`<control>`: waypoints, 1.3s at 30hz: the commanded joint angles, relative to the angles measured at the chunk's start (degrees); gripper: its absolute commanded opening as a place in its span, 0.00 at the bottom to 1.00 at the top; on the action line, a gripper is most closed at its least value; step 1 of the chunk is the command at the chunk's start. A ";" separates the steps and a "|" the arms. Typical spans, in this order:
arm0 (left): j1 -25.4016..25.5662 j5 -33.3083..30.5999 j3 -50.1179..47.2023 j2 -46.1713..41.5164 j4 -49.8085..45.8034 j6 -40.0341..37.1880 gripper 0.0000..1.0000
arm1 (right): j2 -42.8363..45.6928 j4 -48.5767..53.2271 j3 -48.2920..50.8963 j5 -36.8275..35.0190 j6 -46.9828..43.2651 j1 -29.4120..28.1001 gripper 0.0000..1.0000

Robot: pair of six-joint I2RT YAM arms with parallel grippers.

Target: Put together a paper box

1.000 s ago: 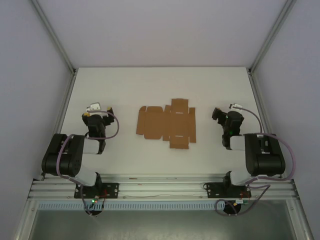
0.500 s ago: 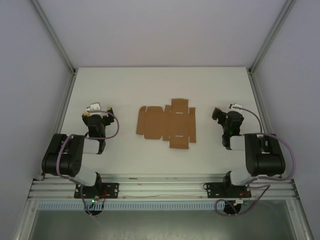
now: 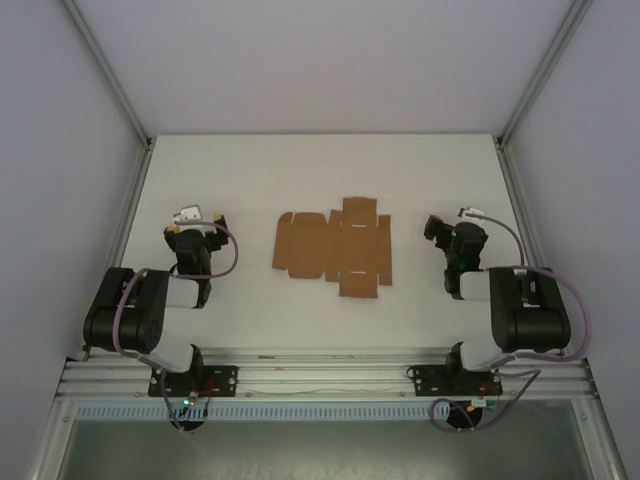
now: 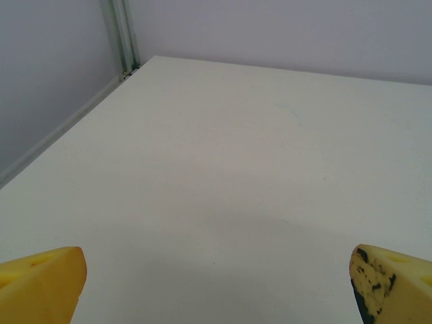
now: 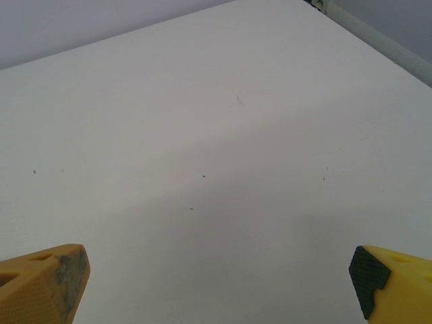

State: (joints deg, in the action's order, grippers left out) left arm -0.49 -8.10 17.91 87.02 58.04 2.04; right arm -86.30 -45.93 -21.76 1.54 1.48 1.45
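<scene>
Robot laboratory test cell.
A white tabletop (image 3: 300, 170), plain grey walls (image 3: 330, 60) and aluminium frame bars (image 3: 108, 68) at upper left and right enclose it.

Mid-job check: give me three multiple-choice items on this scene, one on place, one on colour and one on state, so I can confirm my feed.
1. Where does the paper box lie on the table?
A. Mid-table, between the two arms.
B. In the far left corner.
C. At the far right edge.

2. What colour is the paper box?
A. White.
B. Blue.
C. Brown.

3. What state is it in?
A. Folded into a closed box.
B. A flat, unfolded sheet.
C. Crumpled into a ball.

Answers:
1 A: the top view shows it between the arms.
2 C: it is plain brown cardboard on white.
3 B: its flaps lie spread flat, while the left gripper and right gripper stand open and empty.
</scene>
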 commanded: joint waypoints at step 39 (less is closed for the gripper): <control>13.23 51.04 33.96 15.93 -54.84 22.55 0.81 | -12.78 50.13 -24.75 12.07 29.51 -24.19 0.26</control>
State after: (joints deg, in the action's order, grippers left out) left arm 11.79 35.00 52.03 101.41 1.58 24.34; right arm -96.88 3.77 -48.10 13.63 28.60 -22.72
